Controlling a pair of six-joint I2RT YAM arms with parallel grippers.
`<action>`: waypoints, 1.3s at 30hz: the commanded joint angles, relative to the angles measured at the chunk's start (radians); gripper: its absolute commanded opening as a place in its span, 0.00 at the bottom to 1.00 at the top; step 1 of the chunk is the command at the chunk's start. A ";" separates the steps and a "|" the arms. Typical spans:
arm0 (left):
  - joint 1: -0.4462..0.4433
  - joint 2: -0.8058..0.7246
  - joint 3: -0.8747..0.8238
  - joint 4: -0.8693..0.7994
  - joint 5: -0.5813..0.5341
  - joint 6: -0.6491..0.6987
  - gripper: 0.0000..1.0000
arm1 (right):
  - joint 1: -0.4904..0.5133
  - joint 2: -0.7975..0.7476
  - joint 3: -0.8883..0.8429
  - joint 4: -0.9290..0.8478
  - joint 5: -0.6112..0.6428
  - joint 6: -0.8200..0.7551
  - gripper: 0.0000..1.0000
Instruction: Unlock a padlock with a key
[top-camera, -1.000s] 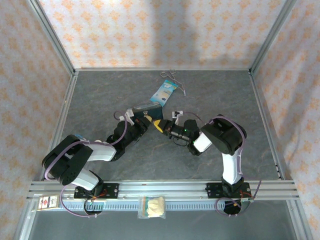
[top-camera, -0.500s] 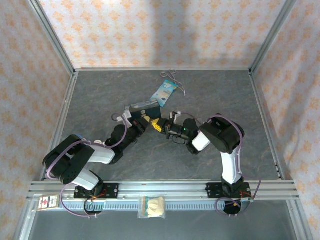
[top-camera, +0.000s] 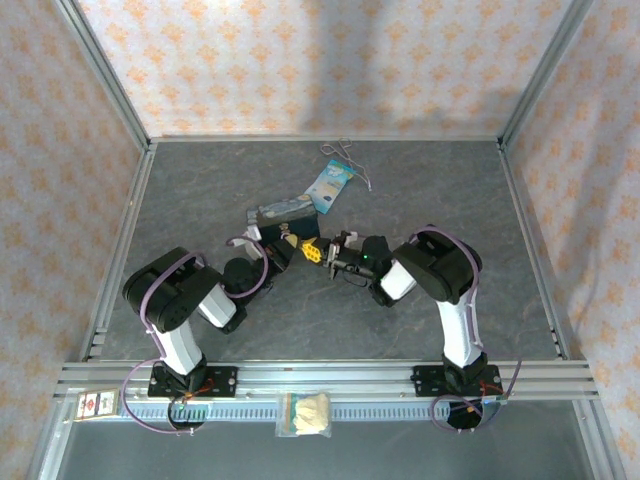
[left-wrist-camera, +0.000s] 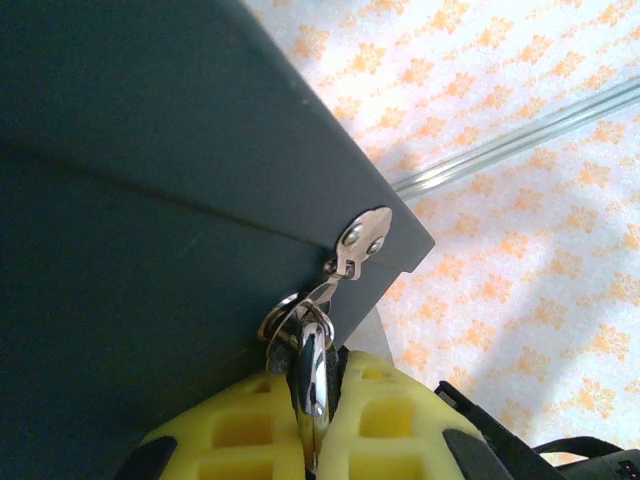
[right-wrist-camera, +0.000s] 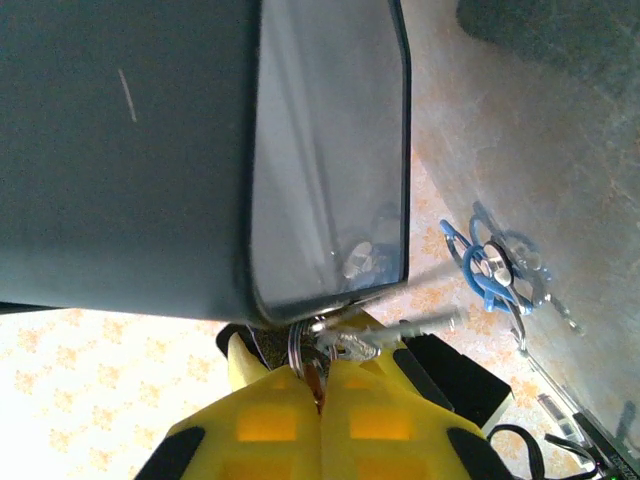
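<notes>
Padlock (left-wrist-camera: 312, 372): lower centre, hanging at the hasp (left-wrist-camera: 360, 233) of the tin (left-wrist-camera: 150, 200). Left pincer (left-wrist-camera: 308, 405) clamped on it, apparently steadying. Right pincer (right-wrist-camera: 322, 390): pads pressed together, seemingly pinching the key (right-wrist-camera: 316, 374), mostly hidden, turning it in the lock.

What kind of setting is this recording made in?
Probably a lab robot cell, not a home: aluminium frame posts hold orange-patterned wallpaper panels around a grey tabletop, and the left arm and right arm are bolted to a slotted rail at its near edge.
</notes>
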 joint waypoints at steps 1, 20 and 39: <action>-0.046 0.012 0.004 0.281 0.207 0.024 0.00 | 0.036 -0.015 0.072 0.370 0.017 0.550 0.00; -0.012 -0.128 0.017 -0.048 0.019 -0.046 0.00 | 0.007 -0.131 -0.049 0.104 -0.011 -0.054 0.45; -0.003 -0.257 0.139 -0.525 -0.008 0.006 0.00 | 0.057 -0.490 0.333 -1.646 0.423 -1.634 0.39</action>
